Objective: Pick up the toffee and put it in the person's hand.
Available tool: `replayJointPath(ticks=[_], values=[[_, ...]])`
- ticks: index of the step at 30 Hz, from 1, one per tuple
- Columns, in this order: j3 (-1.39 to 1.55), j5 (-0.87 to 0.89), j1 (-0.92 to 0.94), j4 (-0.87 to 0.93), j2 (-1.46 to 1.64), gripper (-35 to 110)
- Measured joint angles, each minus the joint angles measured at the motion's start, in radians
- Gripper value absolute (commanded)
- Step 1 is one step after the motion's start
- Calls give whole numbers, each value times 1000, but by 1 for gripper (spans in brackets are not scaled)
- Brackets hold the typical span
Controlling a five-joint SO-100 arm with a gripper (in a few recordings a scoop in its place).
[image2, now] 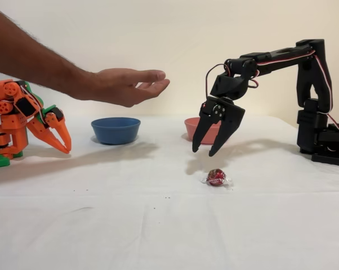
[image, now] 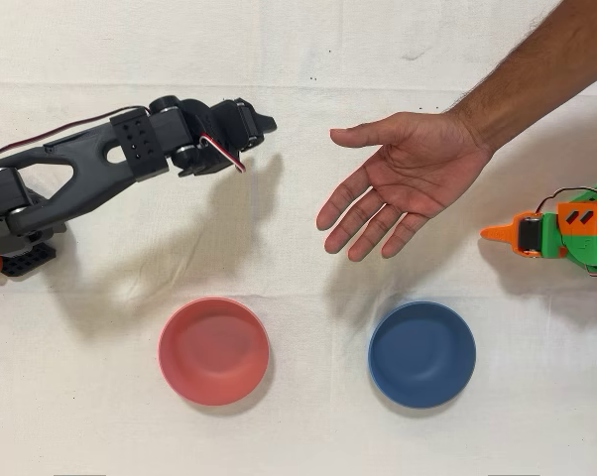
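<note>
The toffee (image2: 217,178), a small red candy in a clear twisted wrapper, lies on the white tablecloth in the fixed view. The black arm's gripper (image2: 204,152) hangs just above it and slightly to its left, pointing down, jaws open and holding nothing. From overhead the gripper (image: 241,147) is at the upper left of centre. The person's hand (image2: 127,84) is held in the air with the palm open, well to the left of the gripper in the fixed view. Overhead, the hand (image: 408,183) reaches in from the upper right, to the right of the gripper.
A red bowl (image: 213,350) and a blue bowl (image: 421,354) stand side by side near the lower edge overhead. In the fixed view the red bowl (image2: 187,127) sits behind the gripper and the blue bowl (image2: 115,130) under the hand. The idle orange arm (image: 566,233) stands at the right overhead.
</note>
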Motion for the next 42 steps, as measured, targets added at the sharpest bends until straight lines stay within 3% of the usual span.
replayJointPath(ticks=[42], values=[[-75, 109, -149, -32, -219, 20]])
